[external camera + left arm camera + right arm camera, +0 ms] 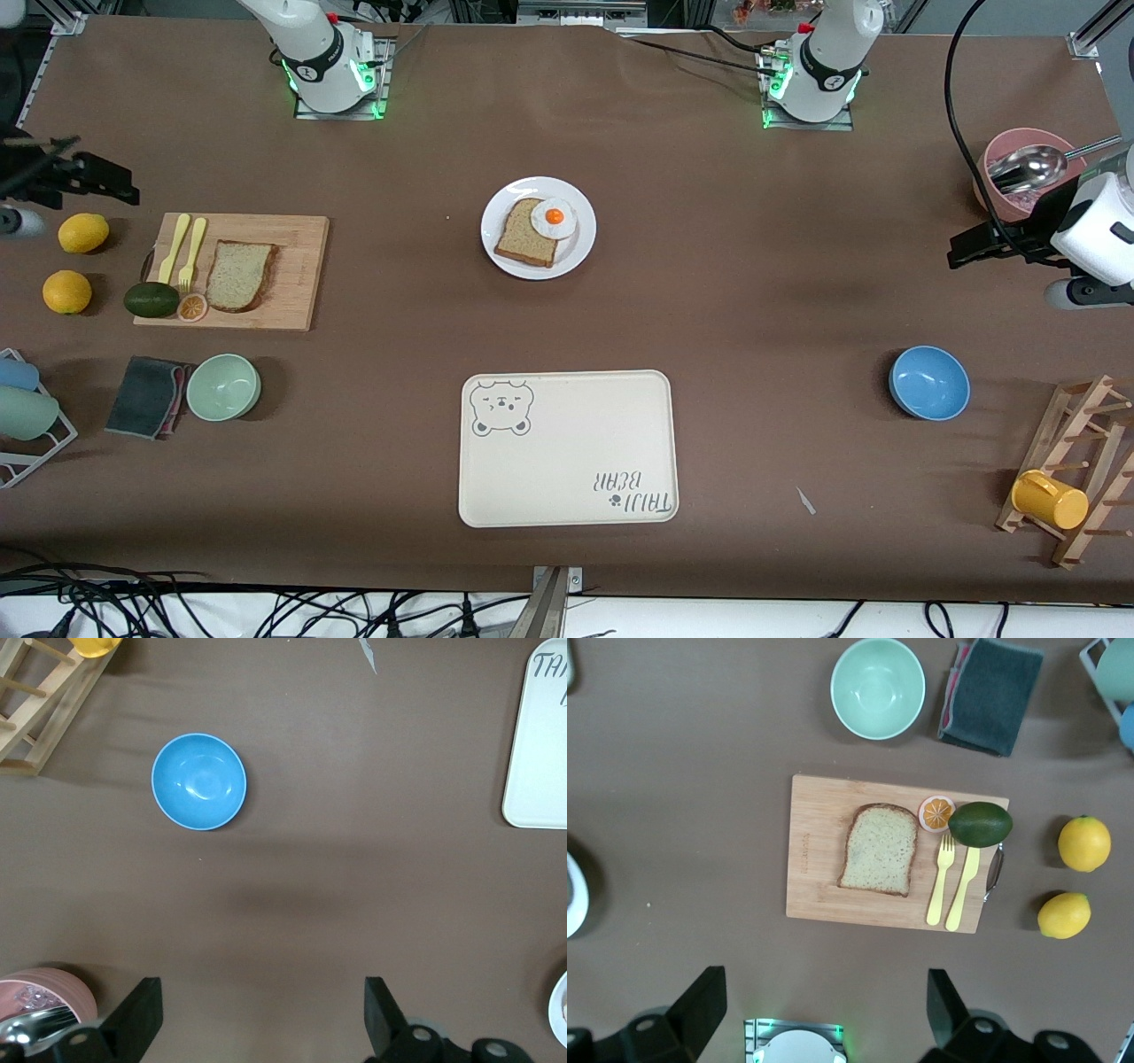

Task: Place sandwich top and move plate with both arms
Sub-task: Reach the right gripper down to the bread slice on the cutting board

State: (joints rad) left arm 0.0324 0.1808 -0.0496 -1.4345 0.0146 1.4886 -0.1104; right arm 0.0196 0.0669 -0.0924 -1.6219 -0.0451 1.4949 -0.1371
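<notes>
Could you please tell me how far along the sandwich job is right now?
Done: tanner slice and fried egg sit on the plate. In hand: nothing; left hand and right hand hover open. Left: sandwich top on the cutting board, and moving the plate.
</notes>
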